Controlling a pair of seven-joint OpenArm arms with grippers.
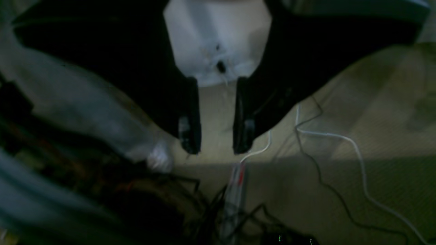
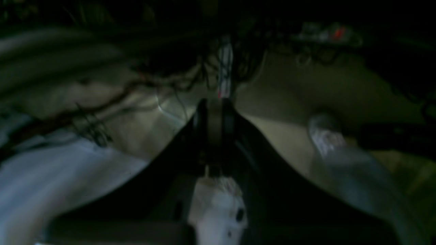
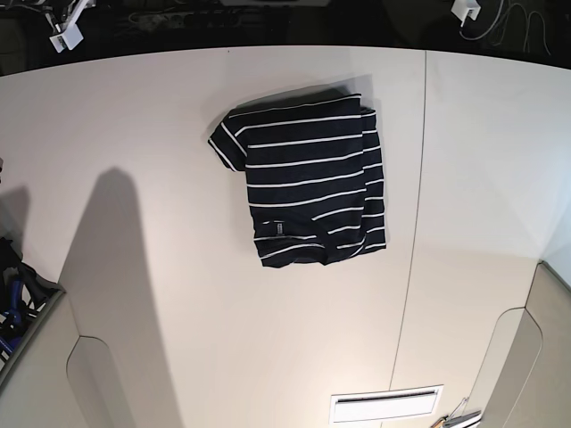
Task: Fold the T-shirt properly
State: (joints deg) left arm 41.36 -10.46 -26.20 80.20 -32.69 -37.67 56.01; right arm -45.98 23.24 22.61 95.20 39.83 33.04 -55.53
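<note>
One T-shirt (image 3: 310, 183) lies on one white table (image 3: 178, 294). Two grippers show, each in its own wrist view and in part at the top edge of the base view: the left gripper (image 1: 216, 149) and the right gripper (image 2: 216, 102). Below the left gripper run two loose cables, one white (image 1: 357, 153), one black (image 1: 316, 170).

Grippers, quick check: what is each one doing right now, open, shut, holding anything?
Left gripper: open, black fingers apart, nothing between them.
Right gripper: shut, fingers pressed together, holding nothing; the dark navy white-striped cloth T-shirt lies on the table.
</note>
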